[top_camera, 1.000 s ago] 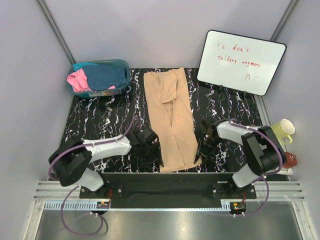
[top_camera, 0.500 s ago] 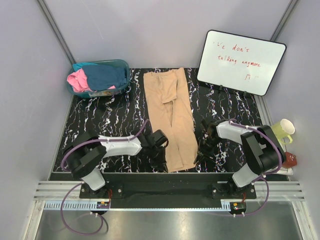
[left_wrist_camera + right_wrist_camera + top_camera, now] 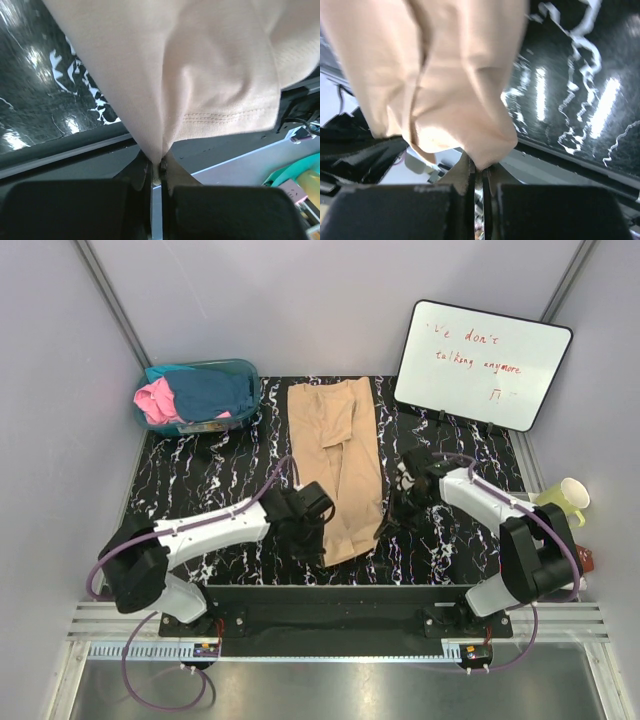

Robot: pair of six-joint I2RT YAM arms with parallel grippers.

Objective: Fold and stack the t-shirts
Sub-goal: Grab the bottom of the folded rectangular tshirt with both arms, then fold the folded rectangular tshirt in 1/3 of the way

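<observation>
The light tan t-shirt (image 3: pixel 335 455), folded into a long narrow strip, lies down the middle of the black marbled table (image 3: pixel 200 480). My left gripper (image 3: pixel 312 532) is shut on its near left corner. My right gripper (image 3: pixel 393 515) is shut on its near right corner. In the left wrist view the tan cloth (image 3: pixel 200 75) hangs pinched in my left gripper (image 3: pixel 156 170), its stitched hem showing. The right wrist view has the tan cloth (image 3: pixel 445 75) bunched in my right gripper (image 3: pixel 479 172). A pink t-shirt (image 3: pixel 155 400) and a dark teal t-shirt (image 3: pixel 210 390) sit in the tub.
The see-through teal tub (image 3: pixel 190 427) stands at the far left corner. A whiteboard (image 3: pixel 483 360) with red writing leans at the far right. A pale yellow mug (image 3: pixel 563 502) and a small red-brown object (image 3: pixel 583 560) sit off the table's right edge.
Both grippers have shut on the near corners of the tan t-shirt. They have drawn its near end up and away from the table's front edge.
</observation>
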